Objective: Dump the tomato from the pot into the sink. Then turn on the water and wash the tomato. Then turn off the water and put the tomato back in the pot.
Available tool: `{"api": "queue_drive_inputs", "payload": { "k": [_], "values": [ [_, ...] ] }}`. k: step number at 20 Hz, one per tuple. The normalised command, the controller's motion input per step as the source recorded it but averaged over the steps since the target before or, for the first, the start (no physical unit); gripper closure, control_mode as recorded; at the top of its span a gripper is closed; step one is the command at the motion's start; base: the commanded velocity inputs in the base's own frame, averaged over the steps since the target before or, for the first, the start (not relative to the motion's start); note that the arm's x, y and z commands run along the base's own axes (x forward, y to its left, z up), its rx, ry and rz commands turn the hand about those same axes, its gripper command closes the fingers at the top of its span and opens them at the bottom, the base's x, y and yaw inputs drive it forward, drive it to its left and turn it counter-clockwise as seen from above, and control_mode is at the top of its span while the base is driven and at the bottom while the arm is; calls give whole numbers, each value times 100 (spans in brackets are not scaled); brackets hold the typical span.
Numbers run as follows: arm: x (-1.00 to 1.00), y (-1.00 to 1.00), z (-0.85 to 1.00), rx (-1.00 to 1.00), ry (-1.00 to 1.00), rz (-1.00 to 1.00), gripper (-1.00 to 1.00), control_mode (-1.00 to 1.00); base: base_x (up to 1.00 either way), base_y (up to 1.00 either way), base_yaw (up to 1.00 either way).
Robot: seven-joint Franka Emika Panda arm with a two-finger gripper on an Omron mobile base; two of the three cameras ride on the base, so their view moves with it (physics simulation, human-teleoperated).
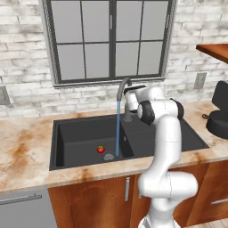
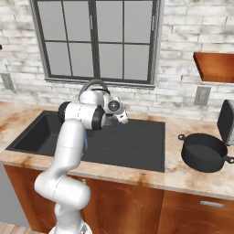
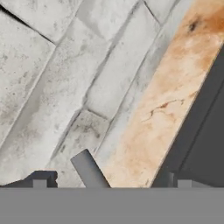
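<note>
I kept the faucet (image 1: pixel 123 91) as my landmark. Water (image 1: pixel 118 129) ran from its spout in a thin blue stream straight down into the basin of the black sink (image 1: pixel 71 133), landing by the round drain (image 1: pixel 108 156). The tomato (image 1: pixel 101 149) lay on the basin floor just beside that stream, on the side away from my arm, close to the drain but apart from it; I could not tell whether the water was actually touching it. My gripper (image 3: pixel 109 181) was up at the faucet's base, against the brick wall (image 3: pixel 65 65), with its jaws spread wide and nothing between them; the small grey lever (image 3: pixel 89 169) showed between my fingertips (image 3: pixel 41 181) in the hand view. The pot (image 2: pixel 203 153) sat upright and empty on the tabletop (image 2: pixel 192 176), well beyond the faucet on the drainboard side. I judged the washing step to be under way, with shutting off the water next. The tomato looked tiny, round and light, its skin likely slick once wet and its flesh soft enough to bruise, so I reckoned it should be taken across its widest part from above, jaws closing gently, clear of the green stem. It could easily roll on the smooth basin floor.
</note>
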Motion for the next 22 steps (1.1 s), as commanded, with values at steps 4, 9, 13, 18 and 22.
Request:
{"api": "queue_drive_inputs", "payload": {
  "k": [4, 9, 13, 18, 22],
  "values": [
    [2, 23, 11, 43, -2, -15, -100, -100, 0, 0, 0],
    [3, 33, 50, 26, -1, -1, -100, -100, 0, 0, 0],
    [28, 71, 56, -1, 1, 10, -100, -100, 0, 0, 0],
    [16, 92, 19, -13, 4, 7, -100, -100, 0, 0, 0],
    [21, 95, 15, -17, 6, 0, -100, -100, 0, 0, 0]
  ]
}}
